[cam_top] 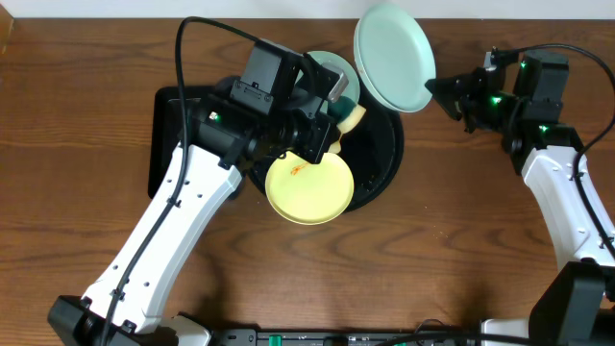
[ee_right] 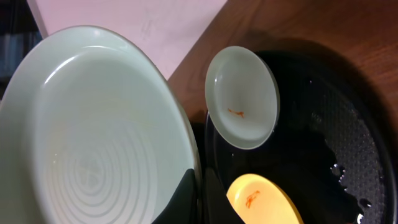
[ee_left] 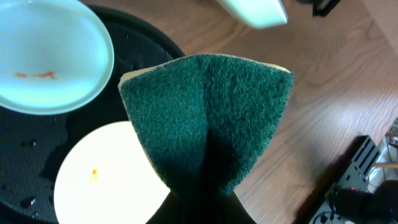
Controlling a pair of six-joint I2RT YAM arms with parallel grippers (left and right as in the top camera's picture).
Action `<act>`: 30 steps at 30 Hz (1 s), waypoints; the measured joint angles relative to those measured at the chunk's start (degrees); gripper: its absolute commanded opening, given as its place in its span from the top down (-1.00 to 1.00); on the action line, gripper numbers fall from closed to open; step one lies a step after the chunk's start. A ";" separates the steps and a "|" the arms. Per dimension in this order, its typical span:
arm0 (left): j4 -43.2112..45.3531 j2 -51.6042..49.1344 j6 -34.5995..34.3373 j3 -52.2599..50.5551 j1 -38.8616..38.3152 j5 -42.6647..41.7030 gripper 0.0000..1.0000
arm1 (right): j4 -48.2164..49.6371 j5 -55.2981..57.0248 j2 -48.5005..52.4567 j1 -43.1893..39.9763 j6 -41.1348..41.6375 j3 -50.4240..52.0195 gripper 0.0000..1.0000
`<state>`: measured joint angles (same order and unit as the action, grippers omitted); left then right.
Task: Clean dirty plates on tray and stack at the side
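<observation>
My right gripper [cam_top: 434, 88] is shut on the rim of a clean-looking mint plate [cam_top: 394, 56], lifted and tilted above the tray's far edge; in the right wrist view this plate [ee_right: 93, 137] fills the left side. My left gripper [cam_top: 338, 104] is shut on a green sponge [ee_left: 208, 118] over the round black tray [cam_top: 382, 159]. A yellow plate [cam_top: 309, 187] with an orange smear lies at the tray's front left. A second mint plate [ee_left: 50, 59], smeared too, lies at the back, partly hidden under the left arm in the overhead view.
A rectangular black tray [cam_top: 168, 125] lies left of the round one, mostly under the left arm. Water drops glisten on the round tray's floor [ee_right: 339, 168]. Bare wooden table [cam_top: 461, 240] spreads to the front and right.
</observation>
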<state>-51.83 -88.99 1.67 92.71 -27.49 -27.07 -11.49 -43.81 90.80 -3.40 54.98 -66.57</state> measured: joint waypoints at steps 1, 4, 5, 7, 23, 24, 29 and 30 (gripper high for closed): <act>0.46 0.00 -0.13 0.00 0.00 -0.02 0.85 | -0.24 -0.02 0.00 0.00 -0.24 0.00 0.98; 1.60 0.00 -0.68 0.00 0.00 0.00 0.85 | -0.31 0.02 0.00 0.61 -0.83 0.00 0.98; 1.90 0.00 -1.01 0.00 0.00 0.00 0.85 | -0.28 0.04 0.00 0.96 -1.07 0.00 0.98; 2.36 0.00 -1.49 0.00 0.00 -0.02 0.85 | -0.26 0.07 0.00 1.77 -1.51 0.00 0.98; 3.67 0.00 -4.83 0.00 0.00 8.37 0.85 | 0.24 -0.22 0.00 3.52 -4.22 0.00 0.98; 3.91 0.00 -4.87 0.00 0.00 8.70 0.85 | 0.55 -0.50 0.00 3.52 -4.33 0.00 0.98; 4.31 0.00 -4.90 0.00 0.24 10.91 0.85 | 2.89 -2.62 0.00 3.48 -4.59 0.00 0.98; 4.31 0.00 -4.87 0.00 0.48 11.17 0.85 | 3.15 -3.04 0.00 3.41 -4.59 0.00 0.98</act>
<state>-47.53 -88.99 -3.20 92.71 -27.00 -15.90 -8.34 -46.85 90.80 0.01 50.39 -66.57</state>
